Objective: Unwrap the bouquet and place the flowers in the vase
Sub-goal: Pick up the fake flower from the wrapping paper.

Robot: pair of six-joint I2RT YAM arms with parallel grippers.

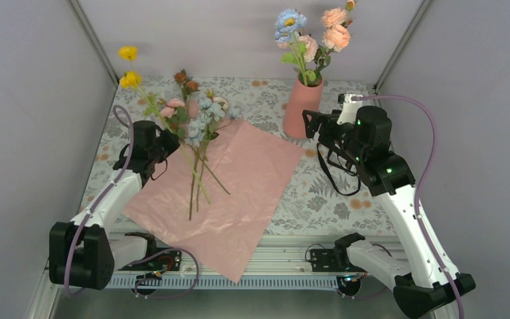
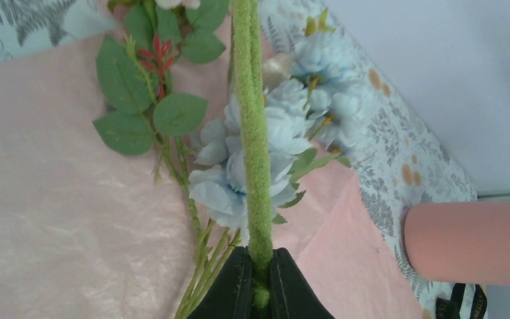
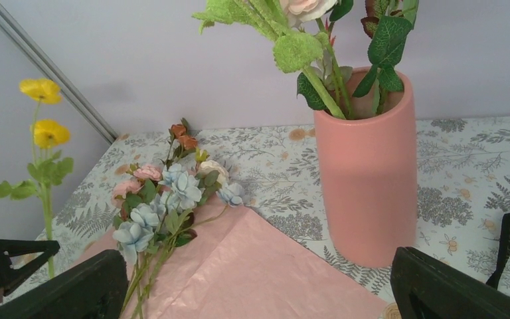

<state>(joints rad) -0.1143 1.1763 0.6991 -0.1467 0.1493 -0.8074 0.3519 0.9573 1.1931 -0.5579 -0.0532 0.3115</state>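
Left gripper [image 2: 260,292] is clamping a fuzzy green stem [image 2: 252,133] running toward 12 o'clock; blue flowers [image 2: 216,189] are lying behind it, vase [image 2: 471,242] at 4 o'clock.

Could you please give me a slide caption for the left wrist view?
Left tool shut on a fuzzy green stem, pale blue flowers lying on the pink sheet behind.

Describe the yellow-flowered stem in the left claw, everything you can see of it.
The yellow-flowered stem has two bright yellow blooms, one above the other, with a few green leaves lower down. Its stalk looks fuzzy, like flocked green plastic. It stands roughly upright at the far left, held above the loose flowers lying on the pink sheet. Only the left claw touches it, shut on the stalk; its lower end sticks out below the claw.
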